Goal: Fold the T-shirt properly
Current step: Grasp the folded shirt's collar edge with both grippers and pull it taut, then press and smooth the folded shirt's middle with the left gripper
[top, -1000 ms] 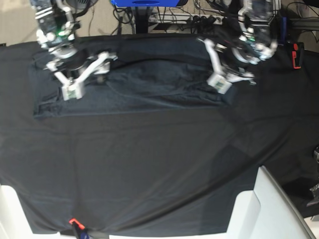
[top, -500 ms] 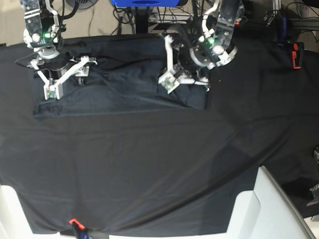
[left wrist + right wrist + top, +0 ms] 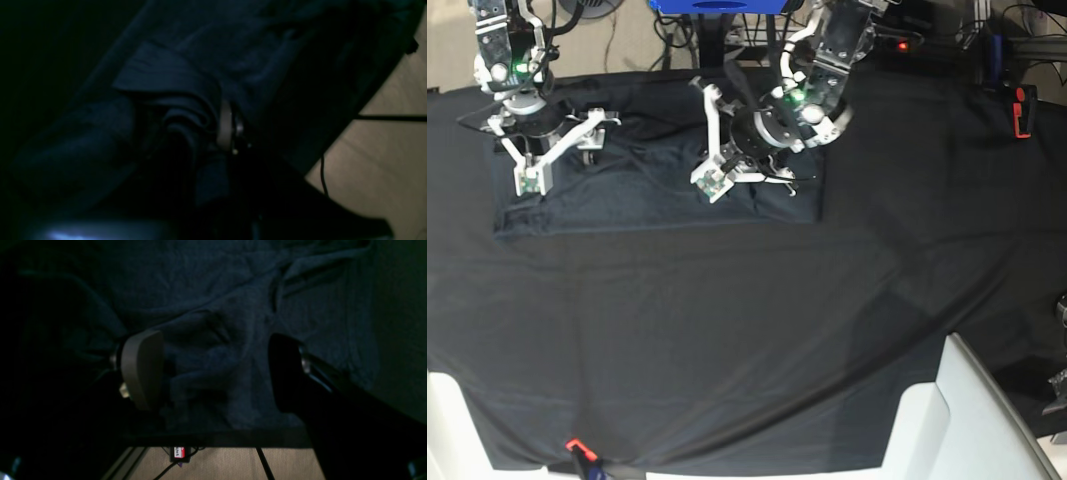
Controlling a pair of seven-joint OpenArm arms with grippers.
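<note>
Tablecloth, smooth and black, covers the near part of the table in the base view, with a white moulded piece at the near right corner. Beyond it lies the T-shirt, dark navy blue, spread flat toward the far left of the table, its near hem straight. My left gripper sits over the shirt's right part; in the left wrist view its jaws are closed on a bunched fold of the T-shirt, cloth hanging in pleats beside the pale pad. My right gripper stands at the shirt's far left, jaws spread wide; in the right wrist view the two pads straddle wrinkled fabric without pinching it. Farthest, cables and a blue object lie past the table edge.
</note>
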